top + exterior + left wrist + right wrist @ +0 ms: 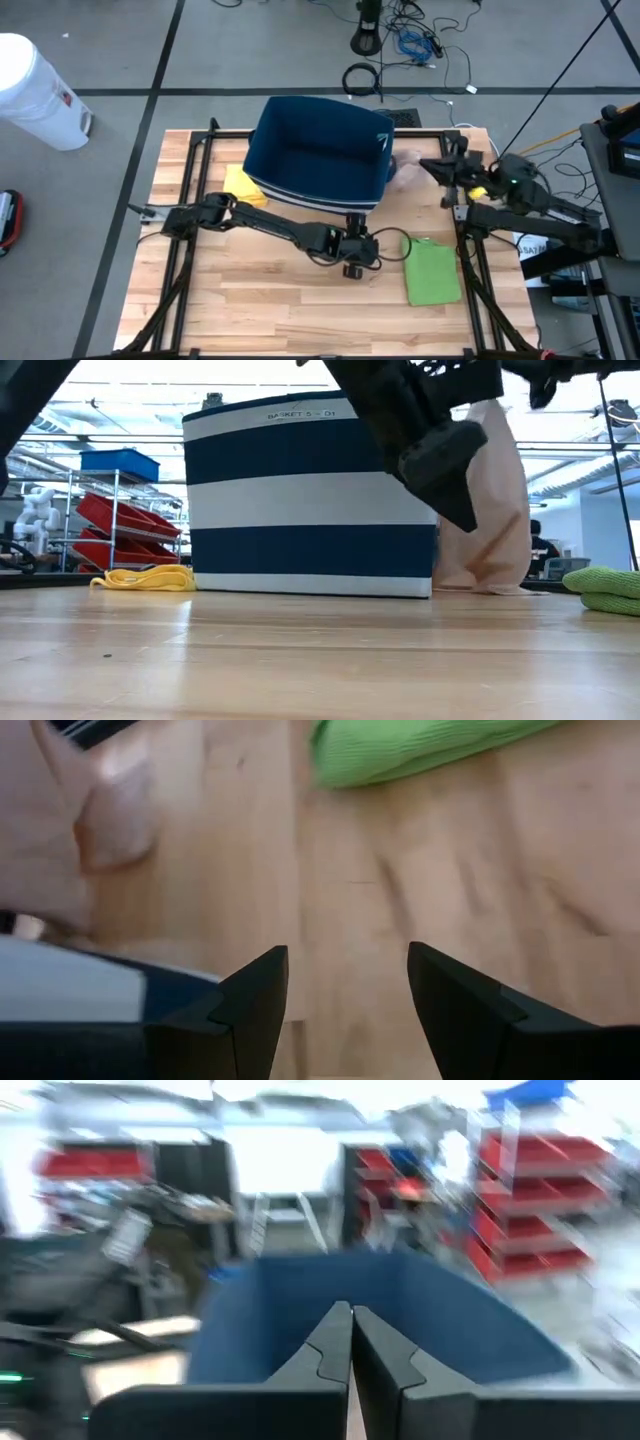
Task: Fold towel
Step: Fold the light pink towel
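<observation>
Wooden table [300, 660], striped fabric basket [310, 500], folded green towel [605, 588]

My high camera looks straight down on the whole wooden table [250, 290] and some floor around it. My low camera sits at tabletop height, close to the boards, facing level across them into the room behind. Both take in the striped basket [320, 150], the yellow cloth [145, 577] beside it and the green towel [432, 270]. My left wrist camera points down at the boards from close range, past its own fingers [250, 1005], and shares the green towel with the overhead. My right wrist camera faces level over the basket toward distant red shelving [525, 1190], which the low camera also catches.
</observation>
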Controlling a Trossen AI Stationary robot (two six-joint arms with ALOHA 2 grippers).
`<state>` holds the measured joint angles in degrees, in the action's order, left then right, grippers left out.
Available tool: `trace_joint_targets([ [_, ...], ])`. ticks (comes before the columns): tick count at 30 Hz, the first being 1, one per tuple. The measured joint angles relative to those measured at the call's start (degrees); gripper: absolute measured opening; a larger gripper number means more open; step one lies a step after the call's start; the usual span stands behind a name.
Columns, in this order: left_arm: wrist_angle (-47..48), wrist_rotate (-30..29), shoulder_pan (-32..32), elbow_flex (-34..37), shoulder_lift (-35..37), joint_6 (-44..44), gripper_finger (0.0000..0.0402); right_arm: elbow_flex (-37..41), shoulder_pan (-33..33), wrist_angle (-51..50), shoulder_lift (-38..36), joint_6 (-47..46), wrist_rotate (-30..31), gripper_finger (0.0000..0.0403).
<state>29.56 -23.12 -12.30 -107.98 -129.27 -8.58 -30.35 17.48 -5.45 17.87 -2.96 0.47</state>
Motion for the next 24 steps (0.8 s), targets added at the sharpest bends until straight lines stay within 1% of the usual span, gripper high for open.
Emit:
trace_joint_targets([
  [3,0.0,-2.1,1.3,0.0,0.0,0.0,0.0213,0.0,-1.6,2.1,-1.9,1.5,-5.7,0.0000],
  [6,0.0,-2.2,2.6,0.0,0.0,0.0,0.0213,0.0,-3.2,2.2,-3.0,2.1,-11.6,0.0000],
  [10,-0.1,-2.3,4.3,0.0,0.0,-1.3,0.0213,0.0,-5.2,2.3,-3.3,2.2,-20.9,0.0000],
  [13,-0.7,-2.2,5.6,0.0,0.0,-2.4,0.0213,0.0,-6.9,2.1,-3.2,2.0,-26.0,0.0000],
  [17,-0.9,-2.2,6.7,0.0,0.0,-2.4,0.0213,0.0,-9.0,1.6,-3.2,2.0,-26.8,0.0000],
  [20,-1.0,-2.4,6.4,0.0,0.0,-2.4,0.0213,0.0,-9.8,-0.4,-3.2,0.5,-26.8,0.0000],
  [24,-0.9,-1.7,4.7,0.0,0.0,-2.5,0.0213,0.0,-10.3,-9.8,-3.1,-1.3,-26.3,0.0000],
])
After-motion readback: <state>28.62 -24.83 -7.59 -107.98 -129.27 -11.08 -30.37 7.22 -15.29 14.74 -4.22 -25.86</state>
